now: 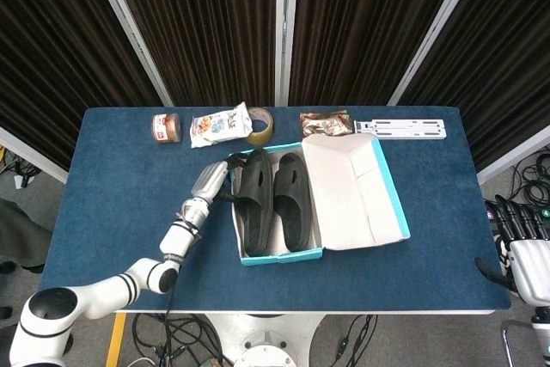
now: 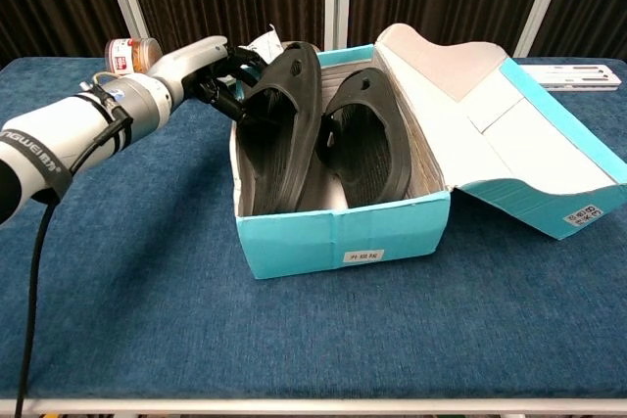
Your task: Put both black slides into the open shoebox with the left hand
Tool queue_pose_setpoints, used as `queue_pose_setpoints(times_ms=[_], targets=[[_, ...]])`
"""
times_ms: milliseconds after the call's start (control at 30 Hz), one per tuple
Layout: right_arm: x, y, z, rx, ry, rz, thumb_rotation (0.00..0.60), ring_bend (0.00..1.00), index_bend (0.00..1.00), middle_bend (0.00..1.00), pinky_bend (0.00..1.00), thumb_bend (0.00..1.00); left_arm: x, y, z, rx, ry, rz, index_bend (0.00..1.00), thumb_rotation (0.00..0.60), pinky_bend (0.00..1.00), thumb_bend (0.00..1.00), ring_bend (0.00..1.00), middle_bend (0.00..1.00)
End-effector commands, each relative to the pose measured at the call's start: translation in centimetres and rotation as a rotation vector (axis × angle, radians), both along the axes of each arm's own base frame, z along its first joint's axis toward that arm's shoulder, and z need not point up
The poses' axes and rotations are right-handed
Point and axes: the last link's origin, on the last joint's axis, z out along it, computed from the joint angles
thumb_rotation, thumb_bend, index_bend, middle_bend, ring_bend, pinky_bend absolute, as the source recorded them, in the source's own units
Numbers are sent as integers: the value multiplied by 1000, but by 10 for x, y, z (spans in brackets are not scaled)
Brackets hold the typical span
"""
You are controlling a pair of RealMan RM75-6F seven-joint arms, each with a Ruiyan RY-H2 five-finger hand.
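The shoebox (image 1: 277, 253) is the landmark here; it stands open near the middle of the blue table (image 1: 112, 178), and its lid (image 1: 357, 191) is folded out flat on the right side.

To the far left behind the shoebox, near the back edge of the table, there is a small jar (image 1: 166, 127) with a red label. Next to it lies a white snack packet (image 1: 217, 125), and then a roll of brown tape (image 1: 259, 125), which is behind the left back corner of the box.

The left hand (image 2: 211, 70) is just at the left wall of the shoebox, at its back end. Its fingers (image 2: 233, 95) are closed around the edge of the left slide (image 2: 279, 129), so the hand is grasping this slide. The left slide is inside the box, along the left wall, tilted on its side with the upper end above the rim. The right slide (image 2: 367, 139) lies beside it in the box, also leaning a little, and it touches the first one.

Behind the lid there is a brown patterned packet (image 1: 325, 122), and to the right of it a white flat bracket (image 1: 404, 129).

Far to the right of the shoebox, beyond the table edge, the right hand (image 1: 522, 228) is visible. It holds nothing, and its fingers seem to be loosely apart.
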Motion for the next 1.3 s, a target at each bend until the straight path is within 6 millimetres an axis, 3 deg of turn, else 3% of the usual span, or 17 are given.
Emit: queue_pose_setpoints(times_ms=[33,333,533,667,1000,1133,1300], targets=[[0,0,0,0,0,1,600,0,0,0,0,128,-2,-3,-4,-25,28,0,435,600,249,0,211,502],[0,0,0,0,0,2,600,0,0,0,0,128,5,-8,-11,-43,99,-28,375,600,231,0,207,466],[1,1,2,-2,3,3,600,0,0,0,0,130,14,-7,-4,0,123,-70,173,600,231,0,46,172],[1,2,3,-2,4,5,600,0,0,0,0,134,16,-6,3,41,201,-137,143,600,207,0,3,88],[1,3,4,-1,3,11,600,0,0,0,0,146,21,-13,38,25,434,-310,134,600,184,0,0,73],[1,4,4,-3,2,15,600,0,0,0,0,150,30,-21,54,-6,437,-357,135,600,176,1,0,74],[0,5,4,-1,-2,16,600,0,0,0,0,150,43,-25,57,-76,437,-409,159,600,173,115,0,94]])
